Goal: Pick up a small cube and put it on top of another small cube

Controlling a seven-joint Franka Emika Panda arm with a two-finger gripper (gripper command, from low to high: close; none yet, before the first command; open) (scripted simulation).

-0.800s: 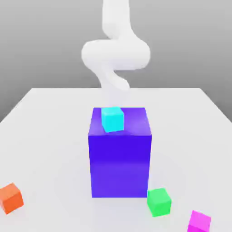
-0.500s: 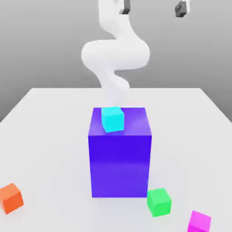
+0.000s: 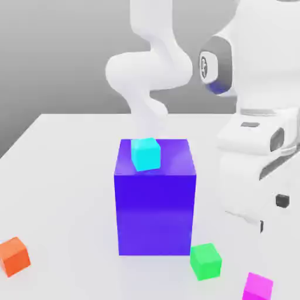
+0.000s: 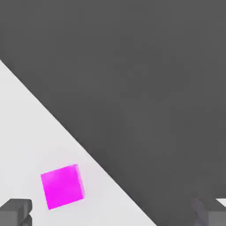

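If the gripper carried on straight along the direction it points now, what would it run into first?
Probably the white tabletop near its edge, beside the magenta cube, or just past that edge; depth is unclear, so I can't settle which.

On my white counter [image 3: 76, 187], I see a blue block [image 3: 155, 214] centrally, orange cube [image 3: 14, 256] toward eight o'clock, green cube [image 3: 205, 261] and magenta cube [image 3: 258, 287] toward five.
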